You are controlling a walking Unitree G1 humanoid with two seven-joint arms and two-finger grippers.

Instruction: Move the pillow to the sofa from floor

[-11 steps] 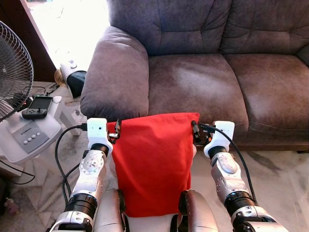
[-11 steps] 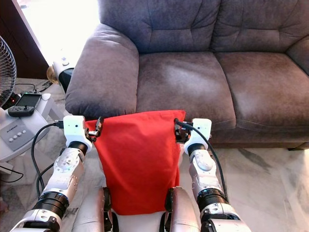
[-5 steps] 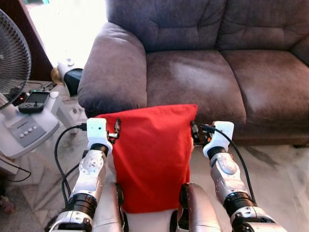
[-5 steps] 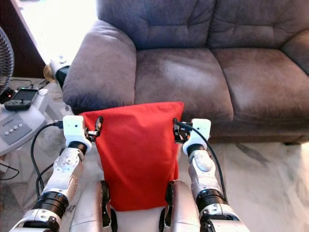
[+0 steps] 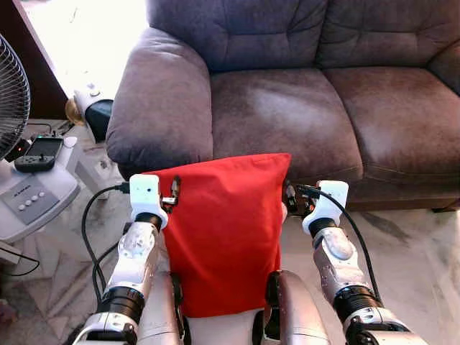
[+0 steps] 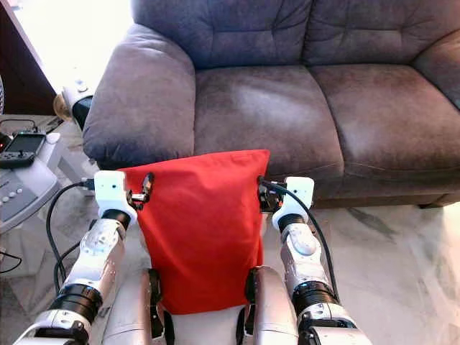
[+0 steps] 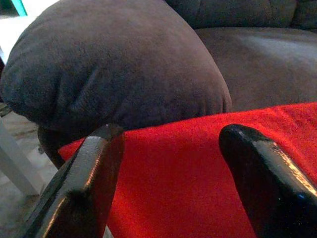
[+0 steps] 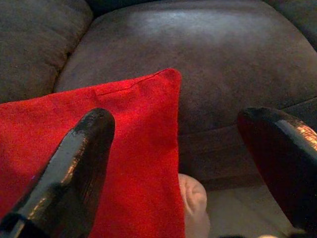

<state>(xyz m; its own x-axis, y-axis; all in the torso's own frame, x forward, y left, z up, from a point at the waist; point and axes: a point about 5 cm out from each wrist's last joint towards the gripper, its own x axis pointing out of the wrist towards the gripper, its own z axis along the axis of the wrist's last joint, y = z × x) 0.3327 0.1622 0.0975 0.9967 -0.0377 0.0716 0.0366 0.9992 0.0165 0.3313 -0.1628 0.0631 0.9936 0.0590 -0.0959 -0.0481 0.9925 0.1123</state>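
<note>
Both silver arms are raised forward, elbows bent, wrists about level. The left gripper [image 5: 175,191] and right gripper [image 5: 289,197] point forward toward the sofa, each with its black fingers [image 7: 84,183] spread wide apart. The two legs show at the bottom between the arms.

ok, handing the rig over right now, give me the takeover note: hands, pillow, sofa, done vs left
Left hand: fingers open, over the red pillow's left side, near the top.
Right hand: fingers open, at the pillow's right edge, opposite the left.
Pillow: upright, not gripped by either hand, off the floor, in front of the sofa, its top corner level with the seat's front edge.
Done: hands brought to the pillow.
Left: grip it, carry it forward over the left seat cushion, set it down, part the hands and pull back.
</note>
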